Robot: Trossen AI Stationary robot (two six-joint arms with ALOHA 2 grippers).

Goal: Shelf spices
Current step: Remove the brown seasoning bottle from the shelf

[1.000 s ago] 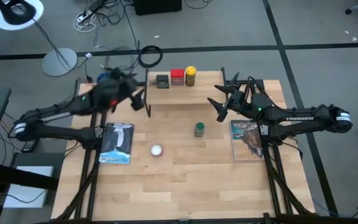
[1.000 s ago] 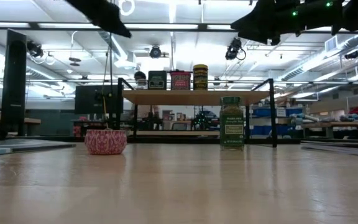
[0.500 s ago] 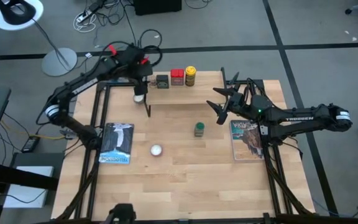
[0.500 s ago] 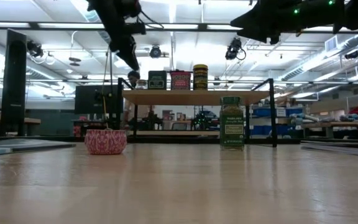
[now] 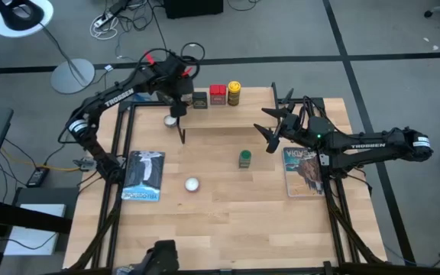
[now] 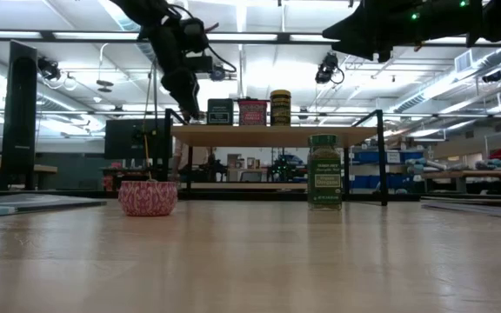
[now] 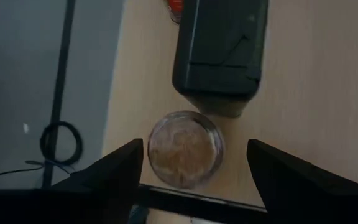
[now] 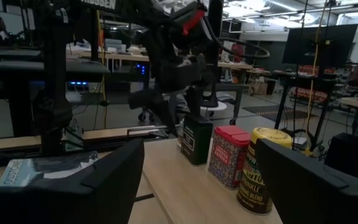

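Observation:
The shelf [image 5: 235, 114] stands at the table's far side. On it, in a row, are a small brownish jar [image 7: 183, 149], a black tin [image 5: 199, 99], a red tin [image 5: 218, 93] and a yellow jar [image 5: 234, 92]. A green-capped jar [image 5: 244, 158] stands upright on the tabletop in front of the shelf. My left gripper [image 7: 194, 149] hangs open over the shelf's left end, pointing steeply down, one finger on either side of the brownish jar and apart from it. My right gripper [image 5: 270, 126] waits open and level, off the shelf's right end.
A book [image 5: 143, 176] lies at the table's left and another [image 5: 305, 169] at the right, under the right arm. A small round tin [image 5: 192, 184] sits mid-table, and a pale disc [image 5: 170, 120] lies just left of the shelf.
My left arm has swung from the table's left side toward the far edge, to the shelf's left end. Its gripper has tipped downward and sunk a good way, and now stands over the brownish jar.

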